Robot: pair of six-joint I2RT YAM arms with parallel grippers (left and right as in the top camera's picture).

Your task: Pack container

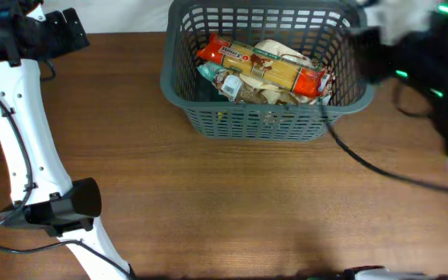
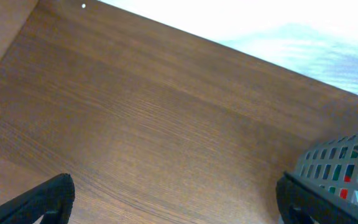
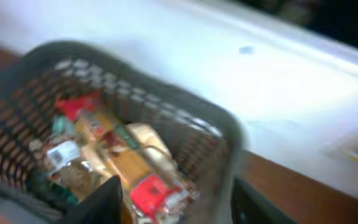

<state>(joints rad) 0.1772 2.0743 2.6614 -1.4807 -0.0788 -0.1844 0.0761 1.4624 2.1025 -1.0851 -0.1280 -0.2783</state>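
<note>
One stiff, probably light lattice container, part-filled with packets, at the far centre of the surface; I judge its thick rim the surest hold; my right tool and left tool both stand spread apart, empty.

brown wooden table, white wall

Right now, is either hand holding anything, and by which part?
Nothing held: left hand is open over the table; right hand is open by the container, packets lying loose inside.
</note>
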